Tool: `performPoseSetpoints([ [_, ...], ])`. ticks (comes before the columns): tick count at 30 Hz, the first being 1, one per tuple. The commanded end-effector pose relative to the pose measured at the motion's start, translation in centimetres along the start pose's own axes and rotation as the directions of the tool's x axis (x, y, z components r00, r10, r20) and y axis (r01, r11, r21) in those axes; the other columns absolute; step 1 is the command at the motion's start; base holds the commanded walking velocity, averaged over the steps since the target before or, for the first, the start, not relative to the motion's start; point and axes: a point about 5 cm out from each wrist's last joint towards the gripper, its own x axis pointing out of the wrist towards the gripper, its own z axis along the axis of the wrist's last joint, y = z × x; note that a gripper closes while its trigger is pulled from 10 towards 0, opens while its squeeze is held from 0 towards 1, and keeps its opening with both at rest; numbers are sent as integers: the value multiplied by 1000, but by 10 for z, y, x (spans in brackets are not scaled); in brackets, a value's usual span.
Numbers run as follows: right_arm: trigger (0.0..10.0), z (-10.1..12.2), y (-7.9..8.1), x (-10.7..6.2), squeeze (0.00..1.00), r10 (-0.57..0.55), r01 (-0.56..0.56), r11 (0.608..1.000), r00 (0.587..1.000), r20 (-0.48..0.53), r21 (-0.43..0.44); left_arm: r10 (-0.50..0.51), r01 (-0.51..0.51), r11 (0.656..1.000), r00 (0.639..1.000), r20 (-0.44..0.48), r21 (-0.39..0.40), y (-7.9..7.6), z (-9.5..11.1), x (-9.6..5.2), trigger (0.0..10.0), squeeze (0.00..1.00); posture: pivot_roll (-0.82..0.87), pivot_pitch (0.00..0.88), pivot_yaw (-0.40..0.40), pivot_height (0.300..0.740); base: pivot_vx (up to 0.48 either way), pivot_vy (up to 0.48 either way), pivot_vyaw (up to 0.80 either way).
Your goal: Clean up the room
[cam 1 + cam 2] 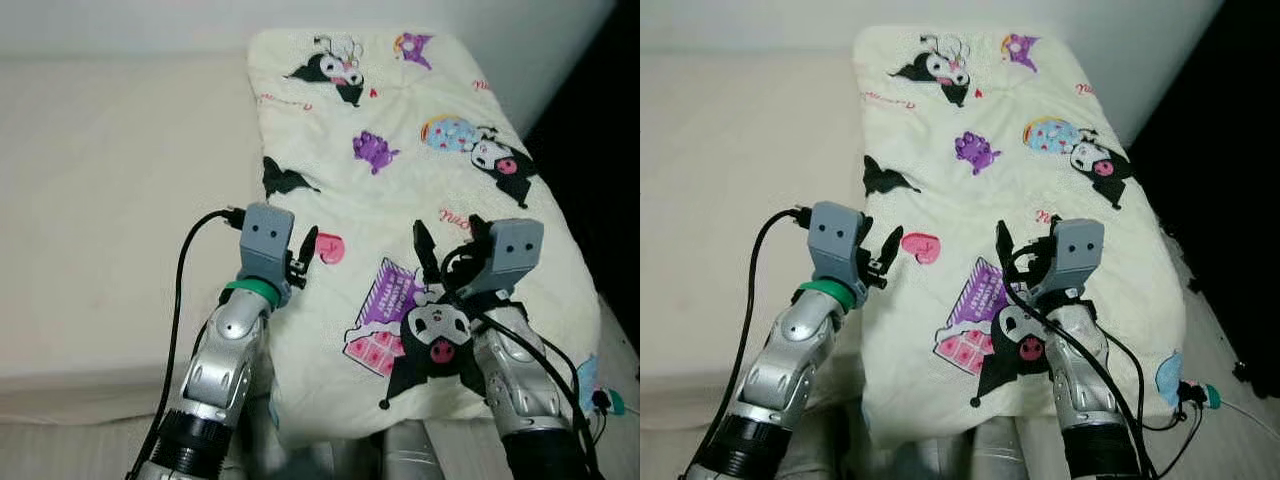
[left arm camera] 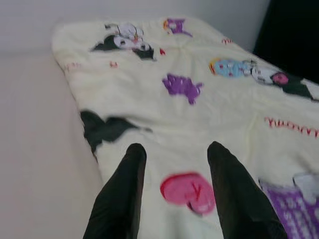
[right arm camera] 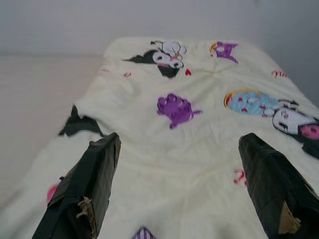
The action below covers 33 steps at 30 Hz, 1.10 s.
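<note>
One soft, quilted, cartoon-printed blanket (image 1: 400, 180) lies folded oblong on the bed (image 1: 110, 200); left gripper (image 2: 174, 174) jaws narrow, right gripper (image 3: 177, 174) jaws wide.

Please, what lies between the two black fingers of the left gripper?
Between the fingers of the left gripper, which stand open, lies the cream cartoon-print blanket, with its pink heart in the gap. The left wrist view shows it.
</note>
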Motion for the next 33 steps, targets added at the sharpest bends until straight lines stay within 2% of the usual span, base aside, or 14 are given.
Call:
performPoseSetpoints([
  [1, 10000, -5, -2, -3, 0, -7, 7, 1000, 1000, -15, -5, -9, 10, 1000, 1000, -24, 11, -3, -6, 0, 10000, 0, -27, 19, 10, 666, 0, 0, 0],
  [10, 10000, -10, -1, -4, 0, -4, 4, 1000, 1000, -26, -8, -9, 9, 1000, 999, -38, 21, -3, -11, 1, 10000, 0, -26, 14, 9, 695, 0, 0, 0],
  [14, 10000, -23, -4, -9, 0, -5, 2, 1000, 998, -70, -31, 12, -7, 999, 995, -103, 44, 7, -32, -5, 10000, 0, -27, 7, 9, 715, 0, 0, 0],
  [15, 10000, -23, -4, -9, 0, -5, 2, 1000, 998, -70, -31, 12, -7, 999, 995, -103, 44, 7, -32, -5, 10000, 0, -27, 7, 9, 715, 0, 0, 0],
  [18, 10000, -45, -4, -19, 0, -4, -2, 999, 987, -162, -41, 36, -21, 996, 984, -174, 87, 18, -56, -13, 10000, 0, -22, 0, 7, 724, 0, 0, 0],
  [20, 10000, -49, -3, -21, 0, -3, -4, 999, 984, -180, -41, 39, -22, 995, 982, -186, 94, 20, -60, -15, 10000, 0, -22, 0, 7, 724, 0, 0, 0],
  [24, 10000, -83, 7, -41, 0, 18, -15, 1000, 952, -304, 11, 81, -46, 991, 958, -275, 129, 34, -89, -30, 10000, 0, -16, 0, 4, 724, 0, 0, 0],
  [29, 10000, -89, 10, -45, 0, 29, -23, 999, 946, -324, 24, 87, -49, 990, 952, -293, 135, 36, -95, -34, 10000, 0, -16, 0, 4, 724, 0, 0, 0],
  [33, 10000, -107, 23, -53, 0, 63, -55, 998, 919, -390, 30, 99, -46, 986, 933, -346, 158, 45, -116, -48, 10000, 0, -7, 0, 9, 724, 0, 0, 0],
])
